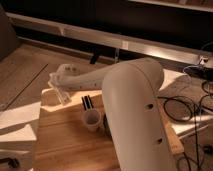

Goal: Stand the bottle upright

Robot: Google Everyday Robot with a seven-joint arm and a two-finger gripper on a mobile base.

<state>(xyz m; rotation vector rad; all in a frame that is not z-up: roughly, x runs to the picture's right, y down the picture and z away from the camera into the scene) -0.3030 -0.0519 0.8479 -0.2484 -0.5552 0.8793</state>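
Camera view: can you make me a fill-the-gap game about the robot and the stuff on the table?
1. The small pale cup stands on a ___ table.
2. The gripper hangs to the upper left of the cup, with its two dark fingers ___.
3. In the picture, the clear bottle is on the cup's ___ side.
4. The robot's big arm is coloured ___.

Missing words: wooden; shut; left; white.
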